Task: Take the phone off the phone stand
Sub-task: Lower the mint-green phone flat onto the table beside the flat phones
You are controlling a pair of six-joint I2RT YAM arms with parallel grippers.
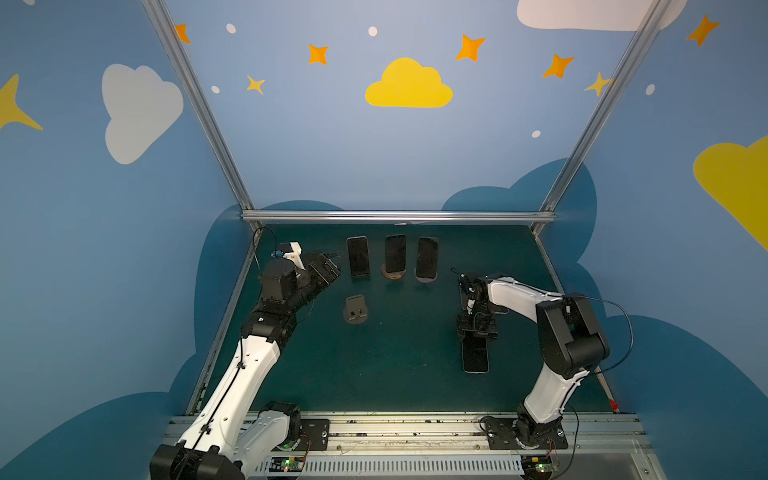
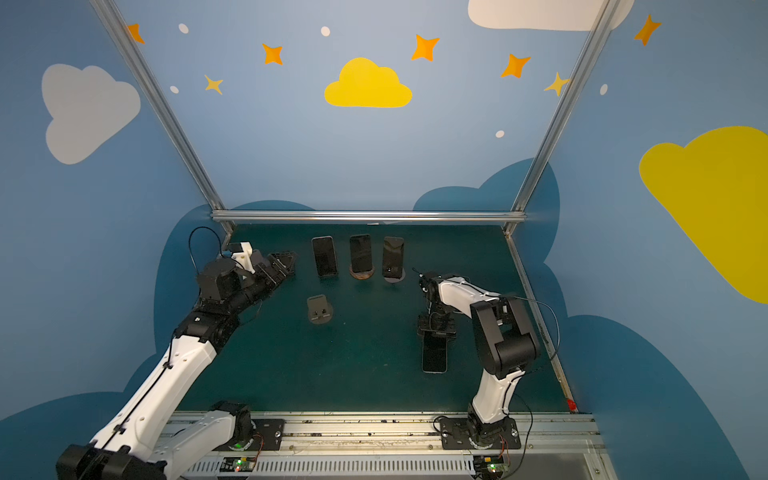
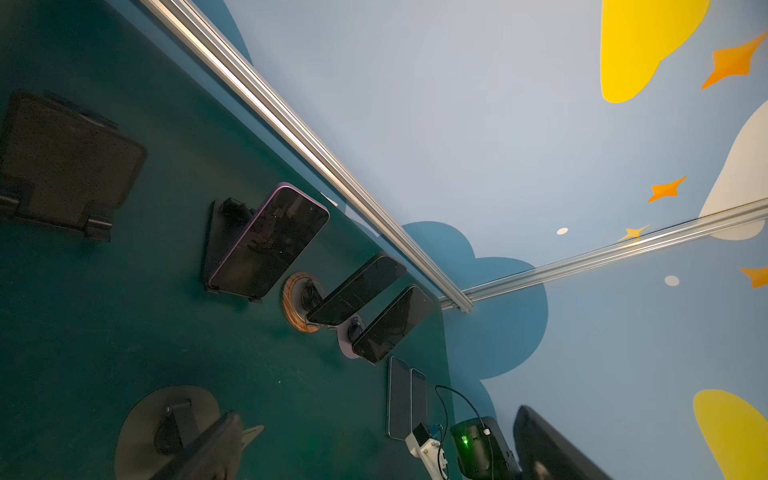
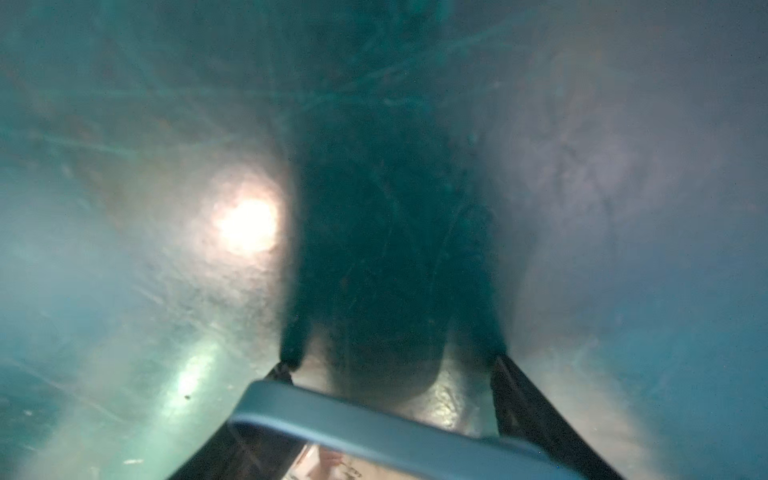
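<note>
A dark phone (image 1: pixel 475 353) with a blue-grey edge (image 4: pixel 374 422) is in my right gripper (image 1: pixel 477 332), which is shut on its far end, low over the green table at the right. The phone's near end points at the front edge; I cannot tell if it touches the table. A grey round-based phone stand (image 1: pixel 356 309) stands empty left of centre. My left gripper (image 1: pixel 326 266) hangs open and empty at the back left, beside the leftmost standing phone (image 1: pixel 358 255). In the left wrist view its fingers (image 3: pixel 216 449) spread wide apart.
Three phones stand on stands in a row at the back: the leftmost phone (image 2: pixel 324 255), one on a wooden disc (image 1: pixel 395 253), one on a pale base (image 1: pixel 427 257). A black folding stand (image 3: pixel 66 166) sits by the left gripper. Two phones (image 3: pixel 399 399) lie flat behind the right arm.
</note>
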